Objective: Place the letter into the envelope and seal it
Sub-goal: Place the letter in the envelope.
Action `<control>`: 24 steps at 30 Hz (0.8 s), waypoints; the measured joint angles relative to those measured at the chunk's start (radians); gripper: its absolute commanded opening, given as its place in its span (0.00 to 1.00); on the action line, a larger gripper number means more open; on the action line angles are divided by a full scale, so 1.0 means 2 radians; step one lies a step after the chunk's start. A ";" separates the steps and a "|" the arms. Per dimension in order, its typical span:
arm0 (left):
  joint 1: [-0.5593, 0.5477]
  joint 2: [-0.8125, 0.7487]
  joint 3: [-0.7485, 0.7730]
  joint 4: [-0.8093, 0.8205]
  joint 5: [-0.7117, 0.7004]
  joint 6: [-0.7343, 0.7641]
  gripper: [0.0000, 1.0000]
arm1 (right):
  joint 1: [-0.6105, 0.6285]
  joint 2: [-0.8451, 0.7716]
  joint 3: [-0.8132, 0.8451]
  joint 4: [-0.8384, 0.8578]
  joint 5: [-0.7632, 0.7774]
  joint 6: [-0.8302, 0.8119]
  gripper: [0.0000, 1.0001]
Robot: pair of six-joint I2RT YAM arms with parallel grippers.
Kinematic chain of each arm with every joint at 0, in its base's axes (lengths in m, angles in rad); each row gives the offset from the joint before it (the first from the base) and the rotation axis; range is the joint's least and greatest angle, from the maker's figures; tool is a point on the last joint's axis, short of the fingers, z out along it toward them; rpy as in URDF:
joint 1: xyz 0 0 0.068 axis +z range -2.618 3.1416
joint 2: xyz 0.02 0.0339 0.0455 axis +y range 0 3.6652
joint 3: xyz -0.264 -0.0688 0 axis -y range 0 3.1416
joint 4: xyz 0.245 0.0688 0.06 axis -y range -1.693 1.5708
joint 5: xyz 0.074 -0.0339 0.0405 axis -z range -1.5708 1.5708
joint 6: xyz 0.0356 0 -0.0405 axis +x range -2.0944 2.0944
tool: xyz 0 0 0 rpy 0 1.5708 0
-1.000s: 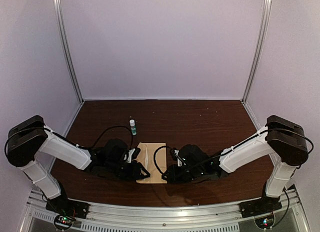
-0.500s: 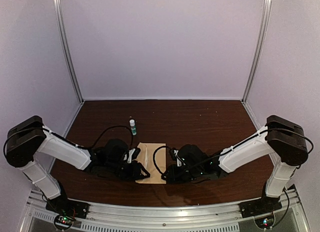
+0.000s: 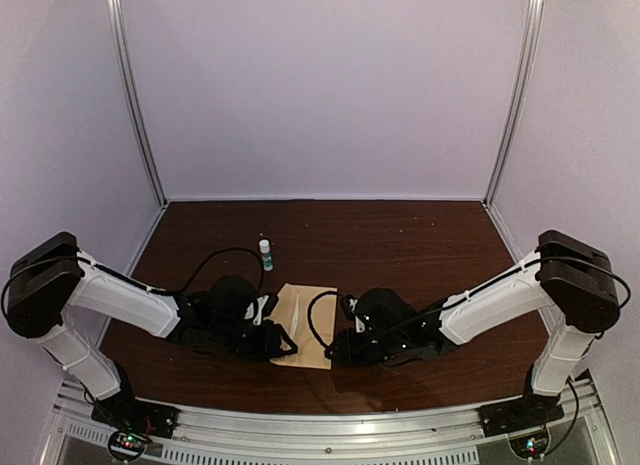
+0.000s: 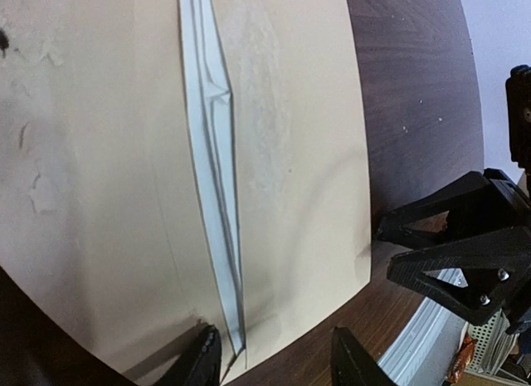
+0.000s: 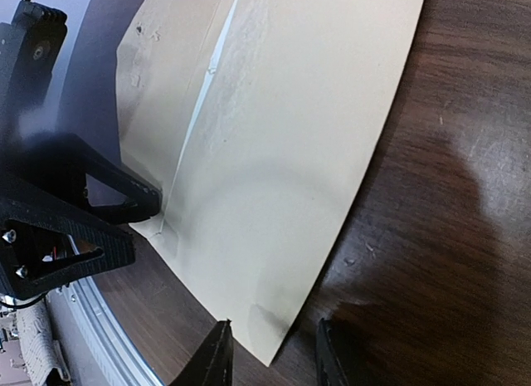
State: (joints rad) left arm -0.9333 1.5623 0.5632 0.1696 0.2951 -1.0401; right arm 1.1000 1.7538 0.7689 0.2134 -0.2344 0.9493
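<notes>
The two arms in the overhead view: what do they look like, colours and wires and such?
Both the left arm and the right arm have white tube-like shells between chunky black joints. A thin black cable loops over each wrist. The left hand and right hand are black, with two flat fingers braced by open triangular frames.

A dark brown wood-grain table [image 3: 400, 235] stands inside a pale lilac enclosure with a plain back wall [image 3: 330, 85], side walls [image 3: 50, 135], slim aluminium posts [image 3: 135, 95] at both rear corners, and a metal rail [image 3: 330, 420] along the near edge, all under soft, even light
</notes>
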 measured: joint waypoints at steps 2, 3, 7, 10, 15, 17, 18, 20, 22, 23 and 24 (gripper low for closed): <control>0.000 0.007 0.003 0.006 0.002 0.001 0.45 | 0.000 0.002 0.002 0.000 0.000 0.000 0.35; 0.000 0.009 0.005 0.009 0.003 0.001 0.45 | 0.000 0.004 0.004 0.000 0.000 0.000 0.35; 0.000 0.016 0.007 0.016 0.008 0.001 0.45 | 0.000 0.010 0.010 0.001 -0.001 -0.001 0.34; 0.000 0.018 0.007 0.021 0.009 0.001 0.45 | 0.000 0.014 0.013 0.003 -0.001 -0.001 0.33; 0.000 0.025 0.008 0.033 0.015 0.001 0.45 | 0.000 0.017 0.016 0.005 -0.001 -0.002 0.33; 0.001 0.027 0.008 0.039 0.018 0.001 0.45 | 0.000 0.018 0.017 0.005 -0.001 -0.002 0.33; 0.001 0.029 0.008 0.043 0.020 0.001 0.45 | 0.000 0.018 0.018 0.005 -0.001 -0.002 0.33; 0.002 0.030 0.008 0.045 0.023 0.001 0.45 | 0.000 0.019 0.019 0.003 -0.001 -0.002 0.32; 0.002 0.031 0.008 0.045 0.024 0.001 0.45 | 0.000 0.019 0.019 0.002 -0.001 -0.002 0.32; 0.002 0.030 0.007 0.045 0.024 0.001 0.45 | 0.000 0.019 0.019 0.002 -0.001 -0.002 0.32; 0.002 0.030 0.007 0.045 0.023 0.001 0.45 | 0.000 0.019 0.019 0.002 -0.001 -0.002 0.32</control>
State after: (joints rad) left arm -0.9283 1.6226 0.5781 0.2604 0.3416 -1.0382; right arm 1.0996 1.7916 0.8074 0.2169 -0.2356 0.9455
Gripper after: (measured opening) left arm 0.451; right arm 0.318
